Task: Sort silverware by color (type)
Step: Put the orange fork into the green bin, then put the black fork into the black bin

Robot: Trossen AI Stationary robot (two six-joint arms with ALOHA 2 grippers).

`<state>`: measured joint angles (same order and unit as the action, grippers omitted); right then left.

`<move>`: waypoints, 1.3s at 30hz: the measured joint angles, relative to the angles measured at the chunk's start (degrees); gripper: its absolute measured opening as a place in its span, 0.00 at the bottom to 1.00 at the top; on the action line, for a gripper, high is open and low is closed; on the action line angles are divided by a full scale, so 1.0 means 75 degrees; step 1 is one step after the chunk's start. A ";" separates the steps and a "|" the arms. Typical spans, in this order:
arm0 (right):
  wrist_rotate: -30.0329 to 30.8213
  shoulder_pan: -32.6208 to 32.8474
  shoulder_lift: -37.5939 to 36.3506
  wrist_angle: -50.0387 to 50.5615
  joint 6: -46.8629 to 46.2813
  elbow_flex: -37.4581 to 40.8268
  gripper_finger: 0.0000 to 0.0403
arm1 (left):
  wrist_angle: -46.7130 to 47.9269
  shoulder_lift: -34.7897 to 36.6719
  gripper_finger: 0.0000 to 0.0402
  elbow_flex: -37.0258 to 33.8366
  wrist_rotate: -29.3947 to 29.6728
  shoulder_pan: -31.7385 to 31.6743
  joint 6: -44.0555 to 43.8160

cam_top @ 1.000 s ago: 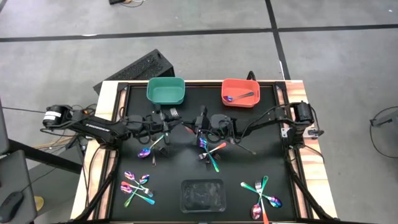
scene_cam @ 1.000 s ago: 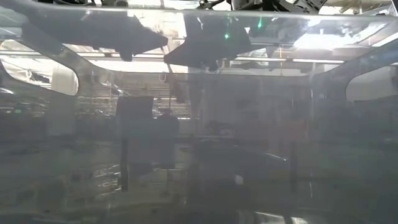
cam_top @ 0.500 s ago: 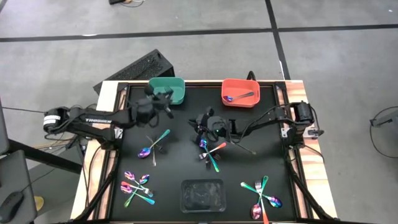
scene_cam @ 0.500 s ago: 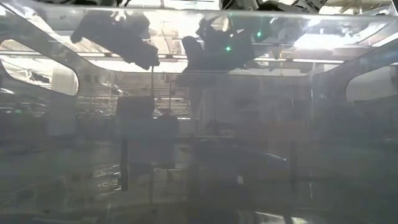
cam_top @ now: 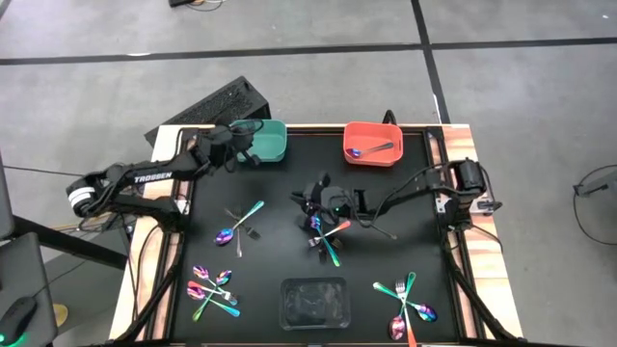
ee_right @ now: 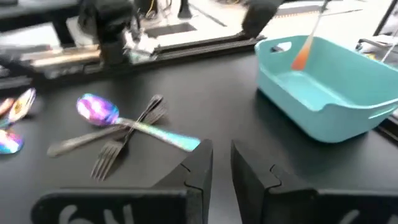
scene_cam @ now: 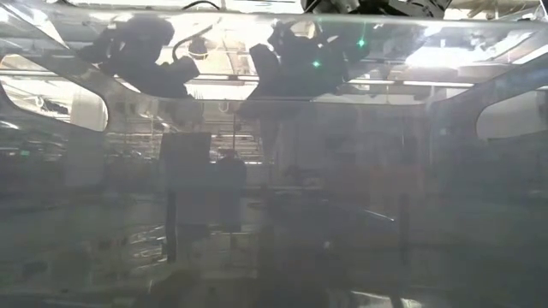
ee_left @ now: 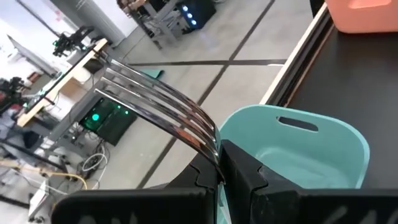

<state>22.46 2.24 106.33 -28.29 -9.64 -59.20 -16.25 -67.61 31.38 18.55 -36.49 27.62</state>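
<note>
The left gripper (cam_top: 241, 151), clamped on a fork (ee_left: 163, 99), hangs over the teal bin (cam_top: 266, 143) at 11 o'clock; the right gripper (cam_top: 310, 200), fingers slightly parted and empty, sits mid-table above crossed silverware (cam_top: 326, 237)

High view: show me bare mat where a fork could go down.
Bare mat lies between the teal bin and orange bin, and between the centre silverware pile and right pile. The mat's near-left corner is crowded.
</note>
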 joint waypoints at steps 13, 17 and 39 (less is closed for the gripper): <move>0.0026 -0.0067 -0.0014 0.0006 -0.0207 -0.0006 0.20 | 0.0822 -0.1665 0.00 0.0689 0.0884 -0.0065 0.0112; 0.0009 0.0040 -0.0245 0.1308 -0.0081 -0.0006 0.20 | 0.1657 -0.2194 0.03 0.1244 0.1454 -0.0067 -0.0155; -0.1159 0.0216 -0.0496 0.4971 -0.1011 -0.0009 0.20 | 0.4585 -0.1106 0.36 0.2130 -0.1200 0.0050 -0.2166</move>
<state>13.77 3.86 102.61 8.99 -17.22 -59.27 18.14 -75.91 47.35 9.55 -36.12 11.38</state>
